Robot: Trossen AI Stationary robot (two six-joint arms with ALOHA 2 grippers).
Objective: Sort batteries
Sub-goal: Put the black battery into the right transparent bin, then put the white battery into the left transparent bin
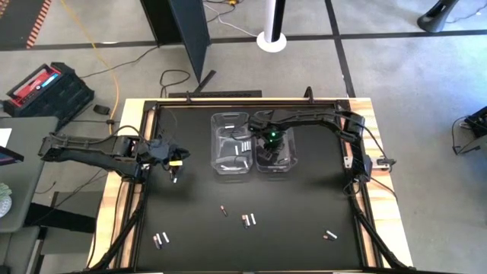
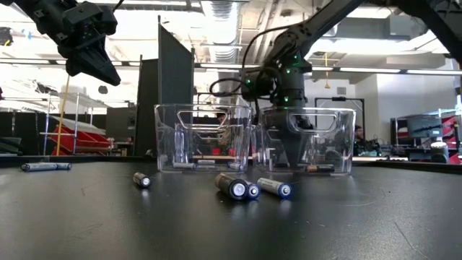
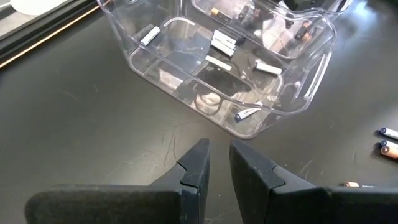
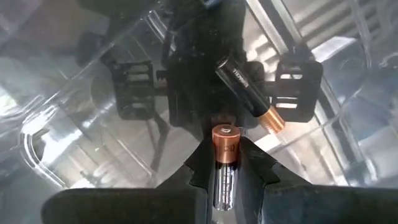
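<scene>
Two clear bins stand side by side at the table's middle. The left bin (image 1: 232, 144) holds silvery-white batteries (image 3: 222, 42); the right bin (image 1: 283, 161) holds dark, copper-ended ones (image 4: 249, 93). My right gripper (image 4: 224, 163) reaches down inside the right bin, shut on a dark battery with a copper end (image 4: 224, 155). My left gripper (image 3: 219, 163) hovers above the table left of the bins, its fingers a narrow gap apart with nothing between them. Loose batteries (image 1: 248, 220) lie on the black mat nearer the front. My right gripper pinches the dark battery's body (image 4: 224, 180) between its two fingers. The fingers point down into the bin and the battery lies along them. Its copper end (image 4: 224, 138) is between the fingertips, facing the wrist camera. Whether the battery touches the floor cannot be told.
More loose batteries lie on the mat at the front left (image 1: 160, 239), front right (image 1: 329, 236) and just in front of the bins (image 1: 224, 211). The black mat has a raised dark frame (image 1: 144, 152) inside a wooden rim.
</scene>
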